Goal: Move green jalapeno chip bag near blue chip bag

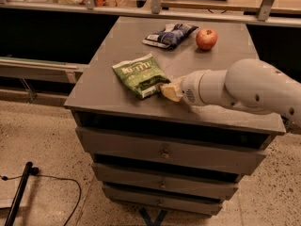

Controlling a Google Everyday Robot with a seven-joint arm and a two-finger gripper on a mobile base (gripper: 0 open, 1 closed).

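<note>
The green jalapeno chip bag (139,75) lies flat near the front left of the grey cabinet top (113,46). The small dark blue chip bag (170,35) lies at the back middle of the top. My gripper (169,89) reaches in from the right on a white arm (244,89). Its yellowish tips sit at the bag's right front corner and seem to touch it.
A red apple (206,38) stands just right of the blue bag. The cabinet has several drawers (164,149) below. A railing and dark counter run behind. A black cable and pole (21,192) lie on the speckled floor at the left.
</note>
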